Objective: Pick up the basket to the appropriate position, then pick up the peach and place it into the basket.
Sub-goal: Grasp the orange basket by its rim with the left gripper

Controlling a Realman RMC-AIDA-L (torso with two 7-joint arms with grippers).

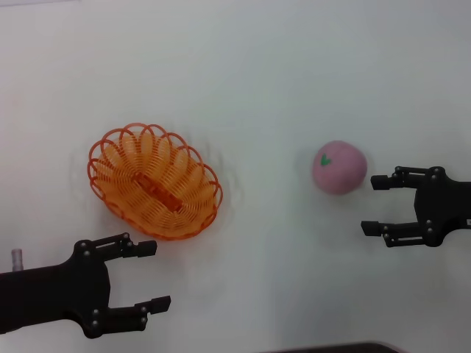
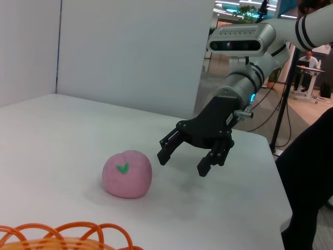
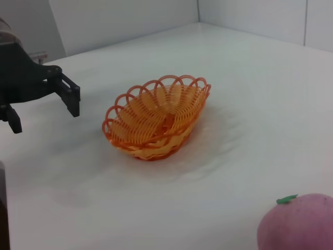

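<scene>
Left claw (image 1: 150, 276) open beside seemingly empty basket (image 1: 154, 181).

One basket (image 1: 154, 182) sits on the table (image 1: 257, 73) at about nine o'clock. One peach (image 1: 338, 167) lies at three o'clock, bearing one green leaf mark (image 1: 324, 159). Two grippers: the left gripper (image 1: 147, 276) at seven o'clock, the right gripper (image 1: 375, 205) at four.

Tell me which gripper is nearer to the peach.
The right gripper, open, sits just beside the peach. The left gripper, also open, is far off, near the basket.
</scene>
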